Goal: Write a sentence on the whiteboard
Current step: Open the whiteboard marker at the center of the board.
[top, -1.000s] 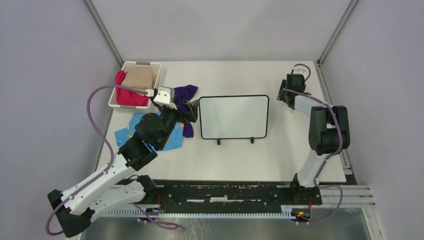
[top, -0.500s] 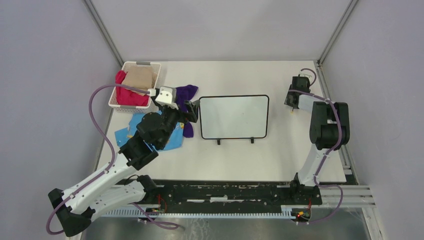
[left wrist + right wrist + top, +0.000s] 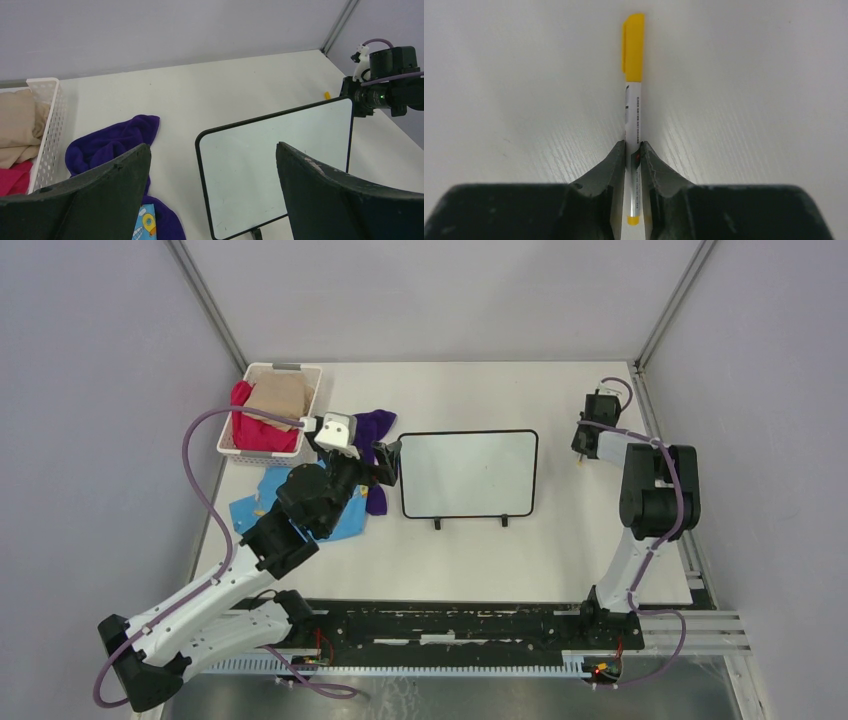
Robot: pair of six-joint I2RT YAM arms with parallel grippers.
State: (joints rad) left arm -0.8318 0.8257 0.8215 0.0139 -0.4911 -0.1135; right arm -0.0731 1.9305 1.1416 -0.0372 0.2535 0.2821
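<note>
The whiteboard (image 3: 468, 473) lies flat mid-table, black-framed, with its two feet toward me. Its face (image 3: 270, 160) is blank, and the sentence is not in view. My left gripper (image 3: 388, 462) hovers at the board's left edge, wide open (image 3: 212, 147) with nothing between its fingers. Far right on the table, my right gripper (image 3: 584, 445) points down at the surface. In the right wrist view it (image 3: 633, 145) is shut on a white marker (image 3: 634, 75) with a yellow cap. The marker lies flat on the table, and its capped end sticks out ahead of the fingertips.
A white basket (image 3: 306, 390) of pink and beige cloths stands at the back left. A purple cloth (image 3: 372, 425) and a blue patterned cloth (image 3: 262, 505) lie under my left arm. The table's right edge and a corner post (image 3: 640, 360) are close to my right gripper.
My right gripper has closed its jaws onto the marker and shifted slightly downward. The left arm has barely moved and stays open.
</note>
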